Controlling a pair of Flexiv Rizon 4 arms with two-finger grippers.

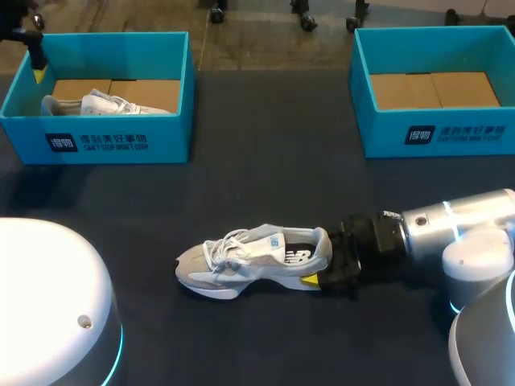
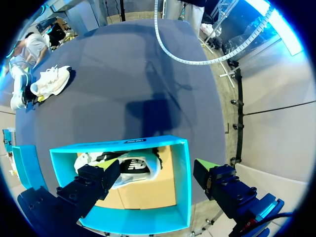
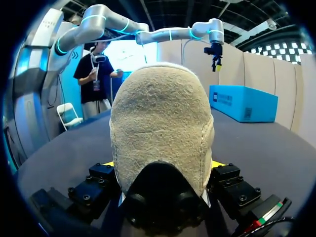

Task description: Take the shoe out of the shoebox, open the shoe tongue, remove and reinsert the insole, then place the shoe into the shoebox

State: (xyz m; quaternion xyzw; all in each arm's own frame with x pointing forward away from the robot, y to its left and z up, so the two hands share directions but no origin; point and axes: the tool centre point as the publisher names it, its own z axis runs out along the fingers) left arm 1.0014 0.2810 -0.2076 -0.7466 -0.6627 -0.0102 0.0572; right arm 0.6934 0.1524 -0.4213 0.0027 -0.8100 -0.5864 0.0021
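Grey-and-white lace-up sneaker point(image 1: 253, 259) stands on its sole in the middle of the dark table point(image 1: 265, 161), your right gripper point(image 1: 322, 259) clamped across its heel. Hold that pinch firm so the shoe cannot pivot. Bring your left gripper point(image 2: 157, 170), fingers spread wide above the blue cardboard shoebox point(image 1: 121, 143) at far left, over to lift the tongue.

White logo plus print line on fronts of left shoebox point(image 1: 96, 144) and right shoebox point(image 1: 459, 133), far from right tool point(image 1: 326, 259); emblem on shoe point(image 1: 253, 259) beside it.
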